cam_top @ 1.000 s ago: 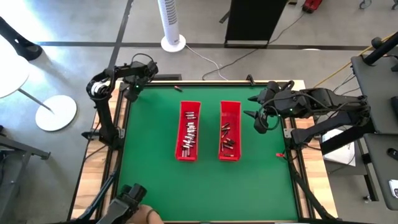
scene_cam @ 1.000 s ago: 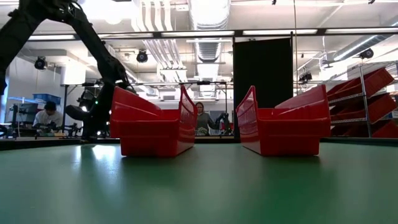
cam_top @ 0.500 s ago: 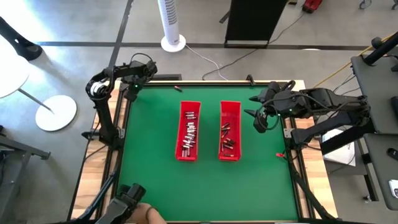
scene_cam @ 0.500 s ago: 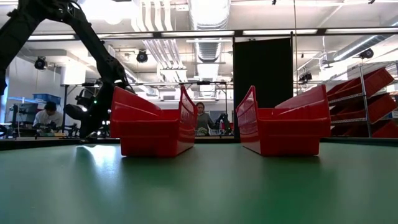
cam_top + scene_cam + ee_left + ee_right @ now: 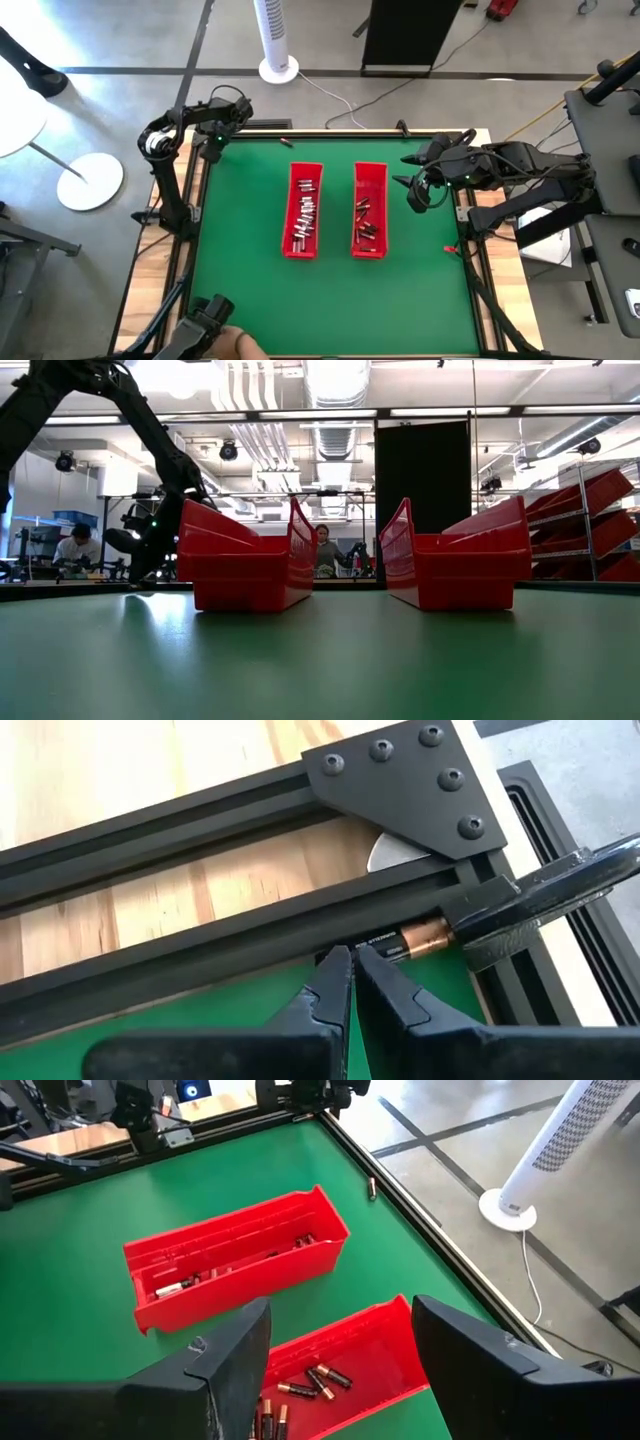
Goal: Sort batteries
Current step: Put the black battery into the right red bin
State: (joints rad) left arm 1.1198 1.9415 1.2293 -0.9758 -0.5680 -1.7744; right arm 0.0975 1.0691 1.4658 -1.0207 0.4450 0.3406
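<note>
1. Your left gripper (image 5: pixel 350 960) sits at the far left corner of the worktop (image 5: pixel 240 270), fingers pressed together and holding nothing
2. A lone battery (image 5: pixel 405 940), dark with a copper end, lies just beyond those fingertips, against the black frame rail (image 5: pixel 200 935)
3. Your right gripper (image 5: pixel 340 1345) hovers near the worktop's right edge, its fingers spread wide and empty
4. Below and ahead of it lies the right red tray (image 5: pixel 369 210), holding a few batteries (image 5: pixel 315 1380)
5. The left red tray (image 5: pixel 304 210) stands just beside the right one at mid-worktop, carrying many batteries (image 5: pixel 304 212)
6. Another stray battery (image 5: pixel 372 1187) rests at the worktop's far edge
</note>
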